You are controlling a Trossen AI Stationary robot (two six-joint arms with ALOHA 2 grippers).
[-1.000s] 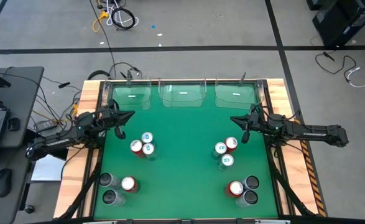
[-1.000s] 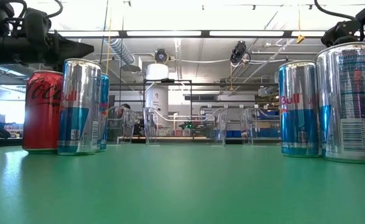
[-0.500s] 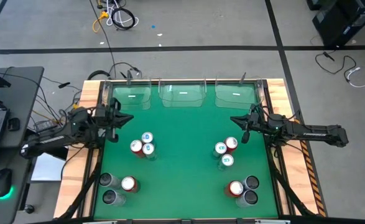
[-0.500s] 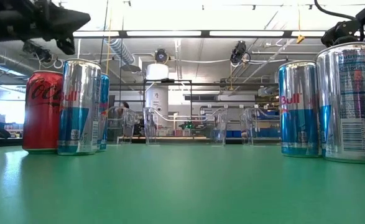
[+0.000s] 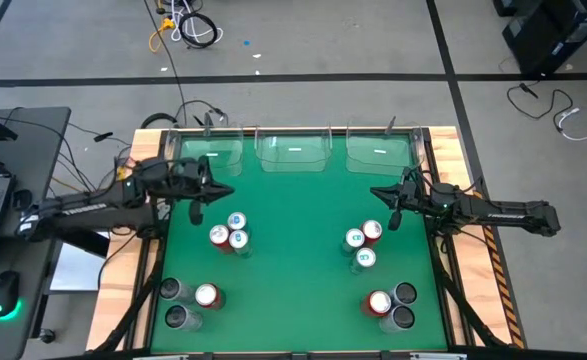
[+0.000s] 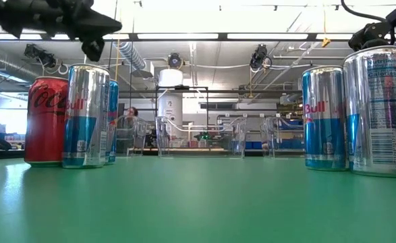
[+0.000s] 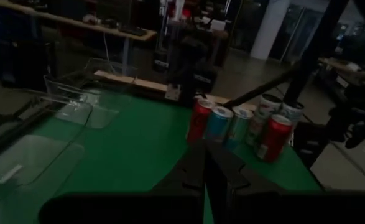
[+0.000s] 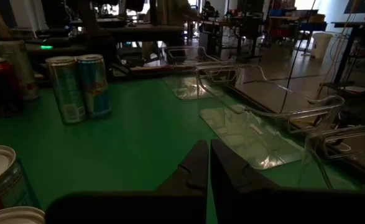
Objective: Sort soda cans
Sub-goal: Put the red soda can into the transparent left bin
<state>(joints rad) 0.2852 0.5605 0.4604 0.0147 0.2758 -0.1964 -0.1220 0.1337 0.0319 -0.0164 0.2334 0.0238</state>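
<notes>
Green table (image 5: 293,290): cans (image 5: 228,233) just beside left hand (image 5: 195,203).

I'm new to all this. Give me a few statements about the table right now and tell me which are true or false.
1. Three clear bins line the far edge of the table. True.
2. The left pincer is gripping a can. False: it is shut, holds nothing and hangs above the mat.
3. The cans stand in four clusters of three. True, for example the cluster near the left pincer.
4. A red can lies inside a bin. False: the bins hold no cans.
</notes>
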